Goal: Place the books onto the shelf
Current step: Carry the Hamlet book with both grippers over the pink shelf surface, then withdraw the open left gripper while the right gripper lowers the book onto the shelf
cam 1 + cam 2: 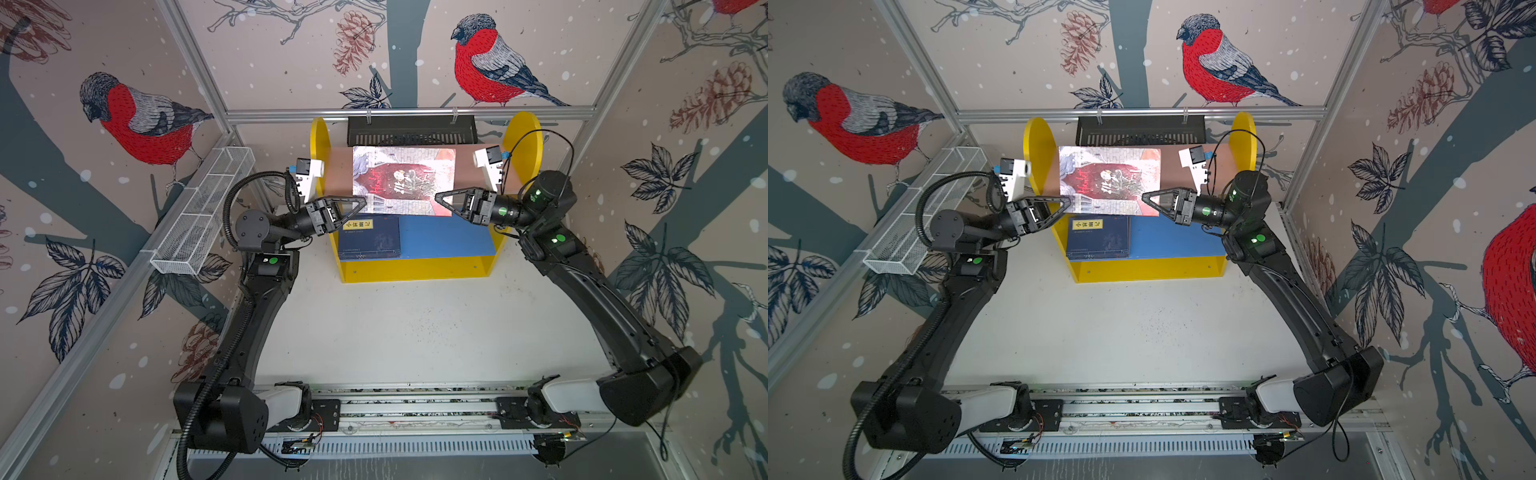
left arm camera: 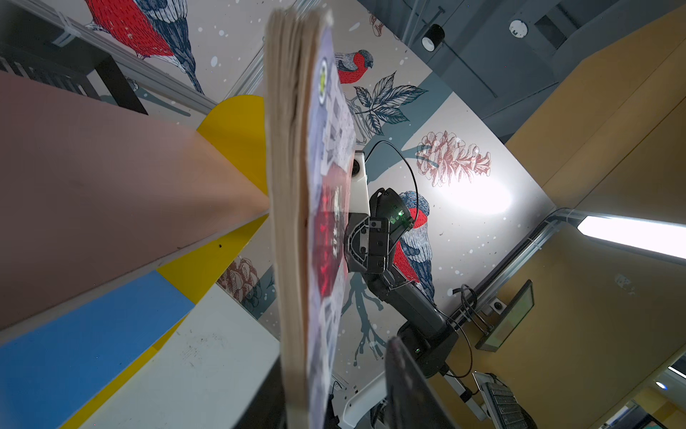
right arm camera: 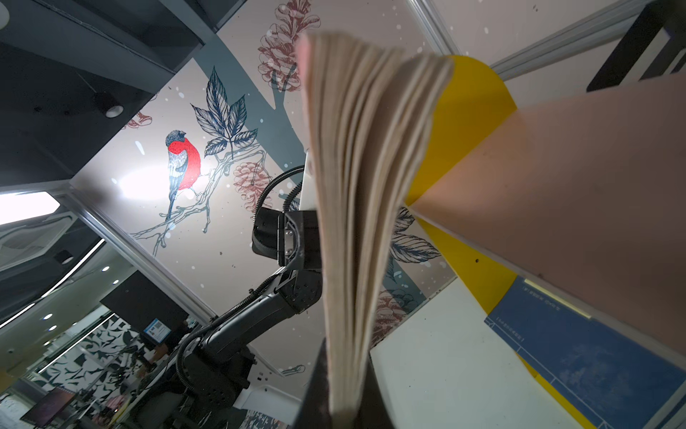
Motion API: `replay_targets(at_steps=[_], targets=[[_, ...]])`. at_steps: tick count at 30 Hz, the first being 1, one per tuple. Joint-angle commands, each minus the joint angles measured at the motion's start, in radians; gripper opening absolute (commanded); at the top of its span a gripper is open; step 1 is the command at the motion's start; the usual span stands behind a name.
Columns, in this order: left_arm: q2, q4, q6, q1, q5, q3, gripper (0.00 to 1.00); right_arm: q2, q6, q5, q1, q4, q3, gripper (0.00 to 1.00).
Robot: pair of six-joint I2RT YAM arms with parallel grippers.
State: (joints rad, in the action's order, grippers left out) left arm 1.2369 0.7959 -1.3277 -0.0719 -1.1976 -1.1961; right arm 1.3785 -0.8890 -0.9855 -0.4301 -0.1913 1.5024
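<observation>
The red-and-grey Hamlet book (image 1: pixel 403 180) (image 1: pixel 1109 180) hangs flat over the pink upper board (image 1: pixel 336 170) of the yellow-sided shelf (image 1: pixel 525 137), between both grippers. My right gripper (image 1: pixel 438 196) (image 3: pixel 343 401) is shut on its page edge (image 3: pixel 363 185). At the opposite edge my left gripper (image 1: pixel 361 202) (image 2: pixel 334 401) stands open around the book (image 2: pixel 297 223), with a gap showing between the cover and one of its fingers (image 2: pixel 408 390). A navy book with a yellow label (image 1: pixel 370 239) (image 3: pixel 594 353) lies on the blue lower board (image 1: pixel 449 237), at its left end.
A black slotted basket (image 1: pixel 411 129) hangs on the back rail just behind the shelf. A white wire-mesh tray (image 1: pixel 203 212) is fixed along the left wall. The white tabletop (image 1: pixel 415 332) lies in front of the shelf, between the two arms.
</observation>
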Motion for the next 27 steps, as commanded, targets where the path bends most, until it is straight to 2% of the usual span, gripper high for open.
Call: replay_targets(at_steps=[1, 3, 5, 11, 18, 27], targets=[[-0.011, -0.041, 0.060, 0.032, -0.014, -0.037, 0.53, 0.018, 0.041, 0.042, 0.013, 0.047, 0.067, 0.01], [-0.014, -0.139, 0.113, 0.064, -0.005, -0.058, 0.59, 0.045, 0.050, 0.049, 0.029, 0.090, 0.120, 0.01], [-0.013, -0.190, 0.144, 0.092, 0.000, -0.077, 0.60, 0.084, 0.058, 0.050, 0.037, 0.144, 0.185, 0.00], [-0.013, -0.215, 0.182, 0.172, 0.011, -0.136, 0.62, 0.217, 0.043, 0.058, 0.039, 0.249, 0.354, 0.00], [-0.008, -0.311, 0.278, 0.188, 0.027, -0.224, 0.65, 0.352, -0.002, 0.070, 0.028, 0.304, 0.495, 0.00], [-0.004, -0.310, 0.288, 0.189, 0.041, -0.213, 0.67, 0.451, -0.017, 0.082, 0.006, 0.402, 0.594, 0.01]])
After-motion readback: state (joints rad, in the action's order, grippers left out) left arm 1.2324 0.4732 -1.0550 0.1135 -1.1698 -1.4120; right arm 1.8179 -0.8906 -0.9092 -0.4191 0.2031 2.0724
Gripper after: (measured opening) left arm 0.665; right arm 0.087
